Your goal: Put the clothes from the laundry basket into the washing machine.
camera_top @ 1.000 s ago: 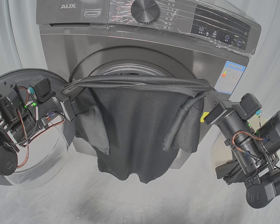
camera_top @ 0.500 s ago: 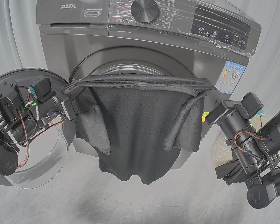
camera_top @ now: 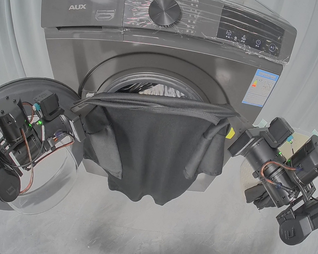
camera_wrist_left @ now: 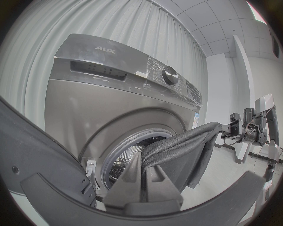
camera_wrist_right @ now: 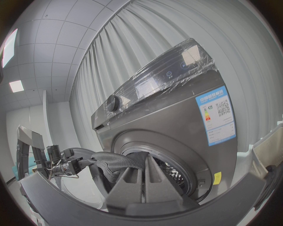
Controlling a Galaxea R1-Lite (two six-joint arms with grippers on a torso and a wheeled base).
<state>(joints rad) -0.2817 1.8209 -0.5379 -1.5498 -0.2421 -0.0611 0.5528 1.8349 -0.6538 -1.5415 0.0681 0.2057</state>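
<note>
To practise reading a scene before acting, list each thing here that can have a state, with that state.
washing machine door: swung open.
left gripper: shut on the dark garment.
right gripper: shut on the dark garment.
dark garment: stretched between the two grippers, hanging across the drum opening, not inside.
laundry basket: holds dark clothing.

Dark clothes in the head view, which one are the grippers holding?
The large garment stretched across the washing machine opening, its ends clamped by the left gripper and right gripper. The other dark piece hangs from the laundry basket.
</note>
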